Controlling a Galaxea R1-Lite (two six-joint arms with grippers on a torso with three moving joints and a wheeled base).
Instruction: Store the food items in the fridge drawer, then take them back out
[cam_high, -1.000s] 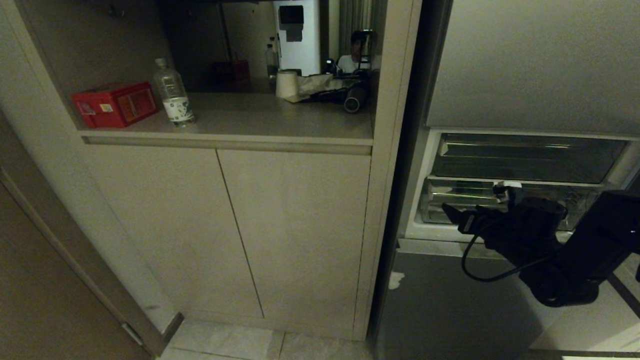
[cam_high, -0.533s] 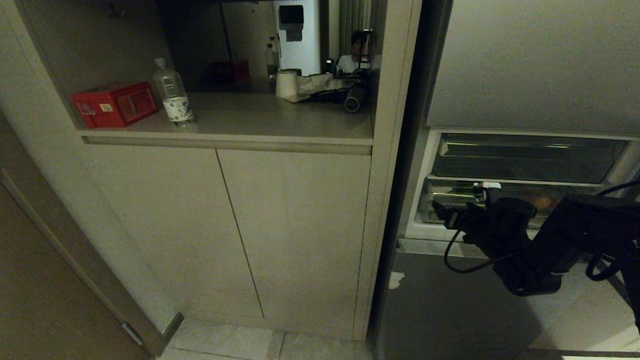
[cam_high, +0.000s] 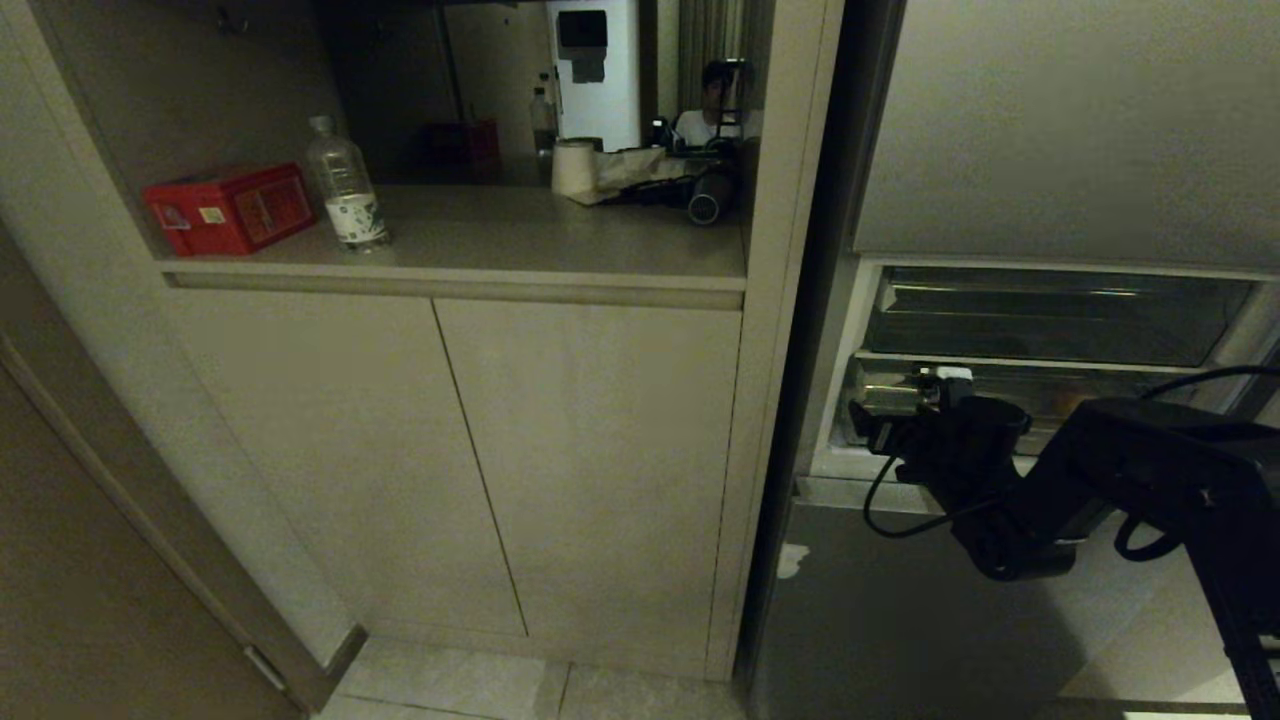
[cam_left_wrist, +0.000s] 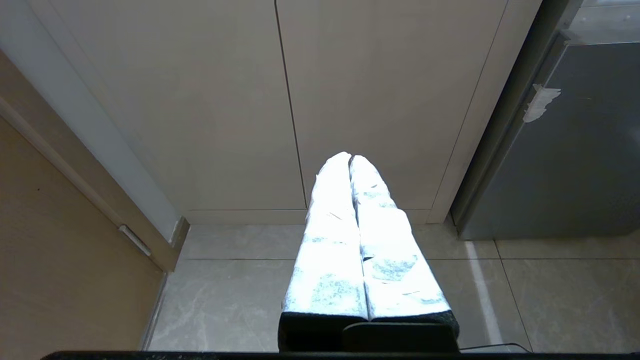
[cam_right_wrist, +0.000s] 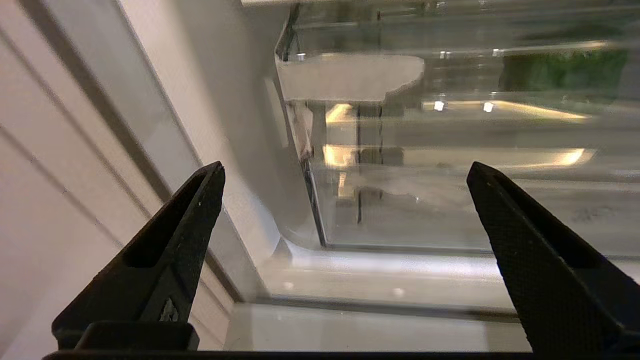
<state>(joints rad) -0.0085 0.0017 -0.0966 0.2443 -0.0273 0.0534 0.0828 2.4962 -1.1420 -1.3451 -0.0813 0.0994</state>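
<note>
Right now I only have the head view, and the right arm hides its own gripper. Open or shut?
Observer: Open wide. The right gripper has nothing between its fingers, by its wrist view.
Operator: What is it facing?
Observer: The drawer, at a corner of its clear front. A green item shows through the plastic, but I cannot tell which bin it sits in.
Operator: And the left gripper? It's not in my view.
Observer: The left gripper is shut and empty, and points at the cabinet doors just above the floor.
</note>
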